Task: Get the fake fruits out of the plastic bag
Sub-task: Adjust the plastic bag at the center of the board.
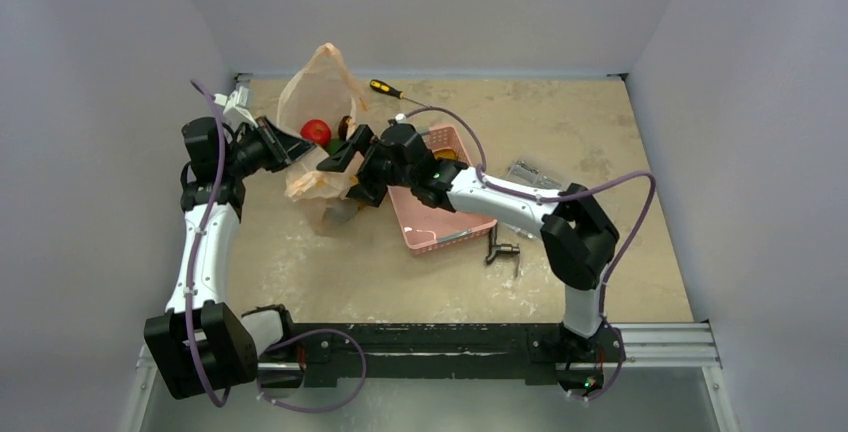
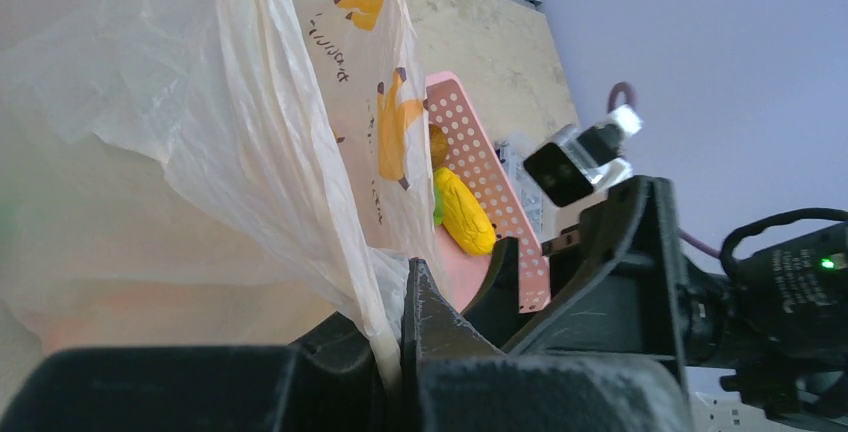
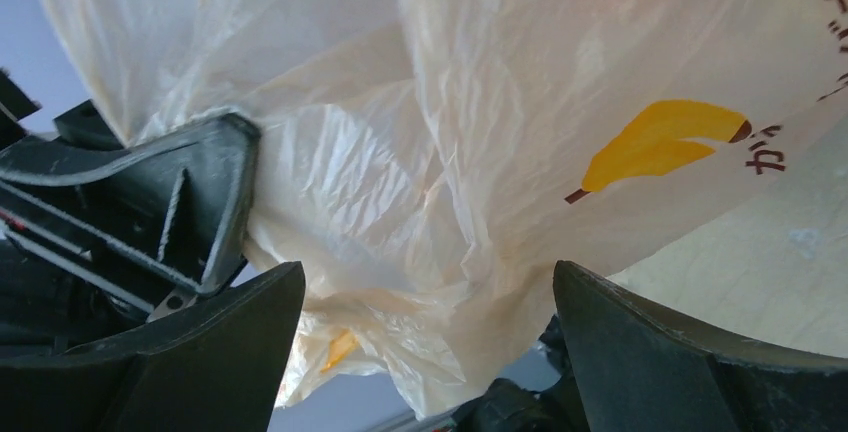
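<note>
The plastic bag (image 1: 318, 102) stands lifted at the back left, pale peach with yellow prints. A red apple (image 1: 316, 132) shows inside its mouth, with a dark fruit (image 1: 343, 127) beside it. My left gripper (image 1: 297, 147) is shut on the bag's edge; in the left wrist view the film (image 2: 330, 202) runs down between the closed fingers (image 2: 440, 332). My right gripper (image 1: 340, 164) is open against the bag's lower right side; in the right wrist view the crumpled bag (image 3: 450, 202) fills the gap between the spread fingers (image 3: 660, 342).
A pink perforated basket (image 1: 470, 227) lies right of the bag, holding a yellow oblong fruit (image 2: 462, 214). A yellow-handled screwdriver (image 1: 388, 90) lies behind it. A clear packet (image 1: 532, 174) and a small metal tool (image 1: 503, 249) lie near the basket.
</note>
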`<action>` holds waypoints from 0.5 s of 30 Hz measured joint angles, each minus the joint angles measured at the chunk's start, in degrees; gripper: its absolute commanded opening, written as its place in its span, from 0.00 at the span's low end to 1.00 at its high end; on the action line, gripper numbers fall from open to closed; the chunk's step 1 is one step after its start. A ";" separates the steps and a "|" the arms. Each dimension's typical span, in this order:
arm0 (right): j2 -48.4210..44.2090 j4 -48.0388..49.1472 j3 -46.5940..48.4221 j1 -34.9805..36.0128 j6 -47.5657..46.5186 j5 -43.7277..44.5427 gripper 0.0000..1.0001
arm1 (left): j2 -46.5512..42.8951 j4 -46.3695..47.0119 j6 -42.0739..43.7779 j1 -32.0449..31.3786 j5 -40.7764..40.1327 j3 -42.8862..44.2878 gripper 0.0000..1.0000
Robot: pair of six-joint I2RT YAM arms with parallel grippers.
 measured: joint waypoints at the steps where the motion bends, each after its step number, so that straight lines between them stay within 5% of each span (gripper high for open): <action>1: 1.05 1.03 0.02 -0.02 1.90 -1.25 0.93 | 0.00 0.00 0.00 0.00 0.00 0.00 0.00; 5: 5.20 6.40 -0.22 -0.04 8.90 -5.38 0.52 | -0.13 -0.44 0.31 0.00 -0.39 0.00 0.00; 11: 8.15 17.49 -3.13 -0.61 16.72 -7.72 0.05 | -0.26 -1.46 -0.31 0.09 -4.11 0.63 0.00; 15: 13.42 31.65 -2.14 -1.68 17.73 -9.66 0.00 | 2.43 -1.73 -4.02 0.66 -5.95 5.29 0.00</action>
